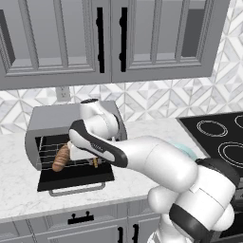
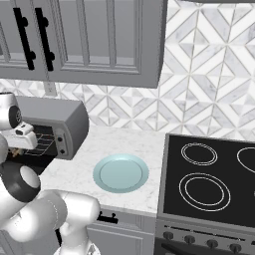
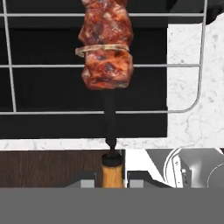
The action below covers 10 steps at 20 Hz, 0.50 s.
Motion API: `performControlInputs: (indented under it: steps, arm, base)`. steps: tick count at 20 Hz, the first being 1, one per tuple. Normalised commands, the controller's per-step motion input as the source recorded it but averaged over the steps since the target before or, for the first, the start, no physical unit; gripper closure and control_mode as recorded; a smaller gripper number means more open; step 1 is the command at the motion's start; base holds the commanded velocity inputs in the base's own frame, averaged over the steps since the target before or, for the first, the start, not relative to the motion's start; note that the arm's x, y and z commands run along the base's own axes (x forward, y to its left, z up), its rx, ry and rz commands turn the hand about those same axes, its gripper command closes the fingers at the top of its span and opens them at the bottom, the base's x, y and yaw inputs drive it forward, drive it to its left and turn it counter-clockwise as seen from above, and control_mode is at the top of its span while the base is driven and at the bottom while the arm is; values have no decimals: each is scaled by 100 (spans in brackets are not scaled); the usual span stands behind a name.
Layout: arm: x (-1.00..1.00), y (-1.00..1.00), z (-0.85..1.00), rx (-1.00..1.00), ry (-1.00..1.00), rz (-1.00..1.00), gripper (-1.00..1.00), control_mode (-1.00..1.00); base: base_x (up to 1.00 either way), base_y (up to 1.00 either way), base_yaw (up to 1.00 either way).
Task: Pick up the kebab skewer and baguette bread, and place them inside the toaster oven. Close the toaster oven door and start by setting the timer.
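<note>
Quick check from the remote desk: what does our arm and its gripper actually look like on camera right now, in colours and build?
The arm has glossy white rounded shells with dark charcoal bands at the joints, one across the forearm and a wide one near the base. No loose cables are visible. In the hand view the gripper shows two small dark grey finger tips.

The arm (image 1: 156,161) is built of glossy white, rounded shells, thick and tube-like, swelling into bulbous housings at each joint. Dark charcoal bands ring the joints: one broad collar low on the big lower segment, another curved black strip along the slimmer forearm link. In the right base view a black disc caps one white joint, and a small boxy white block with dark details sits at the wrist (image 2: 22,135).
</note>
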Motion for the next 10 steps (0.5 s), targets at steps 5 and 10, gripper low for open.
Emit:
performControlInputs:
  steps: [5, 10]
  arm:
    - [14, 0, -2, 0, 0, -3, 100, -100]
    - [17, 0, -4, 0, 0, -2, 100, -100]
  base:
    - [0, 0, 0]
    - [0, 0, 0]
